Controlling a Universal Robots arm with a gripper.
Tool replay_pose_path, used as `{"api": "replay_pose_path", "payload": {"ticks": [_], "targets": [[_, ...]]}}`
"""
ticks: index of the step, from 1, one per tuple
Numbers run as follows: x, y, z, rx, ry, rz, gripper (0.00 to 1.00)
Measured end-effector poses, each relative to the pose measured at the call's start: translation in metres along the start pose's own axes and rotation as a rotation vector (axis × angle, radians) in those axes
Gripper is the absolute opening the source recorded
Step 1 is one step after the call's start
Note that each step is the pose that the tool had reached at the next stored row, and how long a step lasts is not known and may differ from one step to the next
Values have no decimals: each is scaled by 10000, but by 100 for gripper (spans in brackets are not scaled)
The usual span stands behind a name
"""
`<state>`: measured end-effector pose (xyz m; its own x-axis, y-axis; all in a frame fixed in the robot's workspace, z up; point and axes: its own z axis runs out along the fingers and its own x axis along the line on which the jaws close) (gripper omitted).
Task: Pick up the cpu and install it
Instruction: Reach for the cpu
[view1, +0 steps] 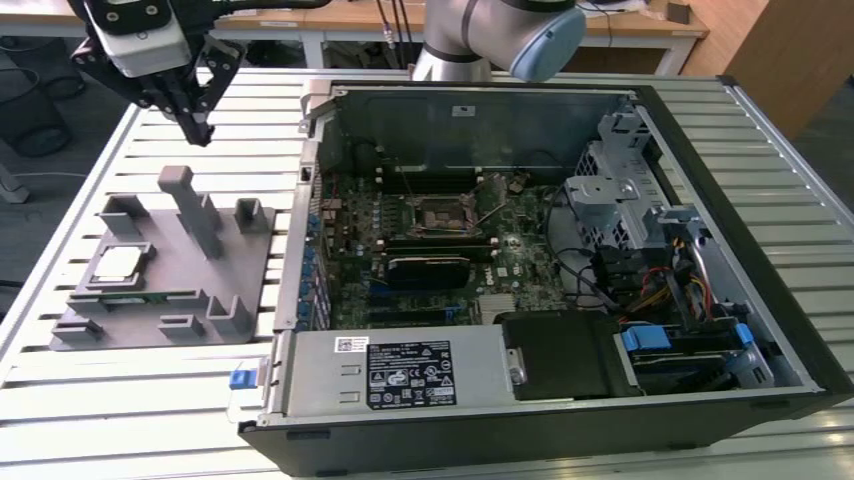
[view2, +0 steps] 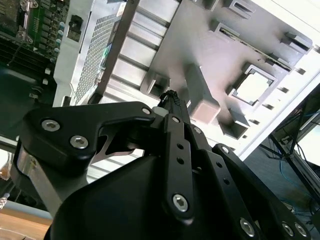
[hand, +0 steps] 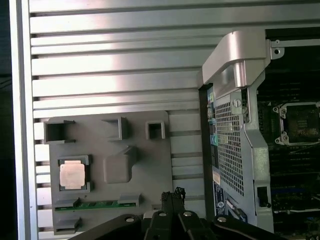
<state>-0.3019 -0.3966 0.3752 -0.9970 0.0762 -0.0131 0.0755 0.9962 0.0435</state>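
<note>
Slatted table (view1: 134, 400), one cpu (view1: 118, 263), one tray (view1: 167, 277)

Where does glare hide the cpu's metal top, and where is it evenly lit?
In the second wrist view glare washes the cpu white; in the first wrist view it looks evenly lit; in the exterior view the table slats shine.

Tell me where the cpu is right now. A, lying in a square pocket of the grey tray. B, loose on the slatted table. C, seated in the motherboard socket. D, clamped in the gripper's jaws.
A: the cpu lies flat in a square pocket of the grey tray, outside the computer case, and the gripper is apart from it with its jaws shut on nothing.
</note>
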Motion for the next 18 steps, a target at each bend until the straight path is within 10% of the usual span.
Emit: {"api": "replay_pose_path", "payload": {"ticks": [18], "targets": [[240,-15,23,4,64,3,11]]}}
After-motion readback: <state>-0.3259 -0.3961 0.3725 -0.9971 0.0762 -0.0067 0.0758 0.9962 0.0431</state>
